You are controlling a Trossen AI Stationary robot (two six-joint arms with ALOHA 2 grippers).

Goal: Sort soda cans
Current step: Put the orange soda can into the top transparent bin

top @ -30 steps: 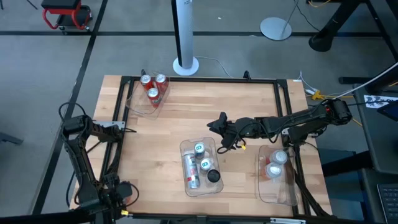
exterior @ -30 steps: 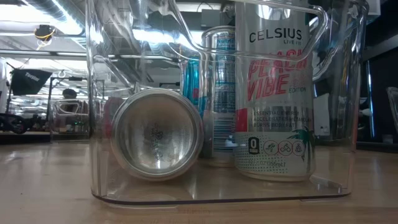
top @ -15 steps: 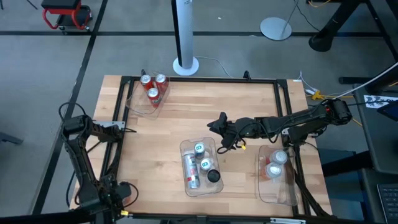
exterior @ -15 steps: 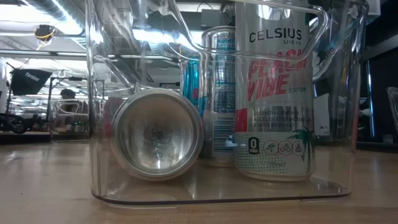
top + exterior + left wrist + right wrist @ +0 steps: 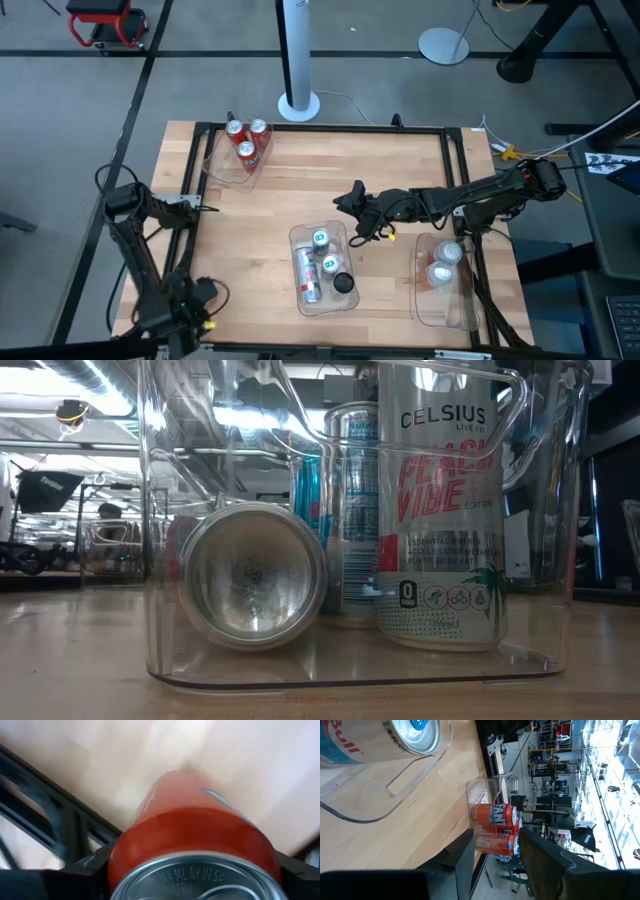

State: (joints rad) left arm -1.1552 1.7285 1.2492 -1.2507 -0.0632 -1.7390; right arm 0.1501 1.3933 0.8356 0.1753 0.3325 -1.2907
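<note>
A red can (image 5: 192, 832) fills the left wrist view, its silver top toward the camera, seated between the dark fingers (image 5: 97, 865) of the left claw (image 5: 190, 300), which sits at the lower left of the high view, at the near edge of the worktop (image 5: 275, 205). The claw looks closed around the can's body, though how tightly cannot be told. Three more red cans (image 5: 246, 138) stand in a clear bin (image 5: 215, 165) at the upper left of the worktop; this held can most likely belongs there, so the step in hand seems to be carrying it across, and the next move calls for lifting it over the bin wall and lowering it upright beside the others. A middle bin (image 5: 300, 240) near the bottom centre holds mixed cans (image 5: 322, 262), one lying on its side, and a right bin (image 5: 425, 300) holds two silver-topped cans (image 5: 444, 262). The right claw (image 5: 352, 198) hangs just above the middle bin, fingers partly apart, gripping nothing.
</note>
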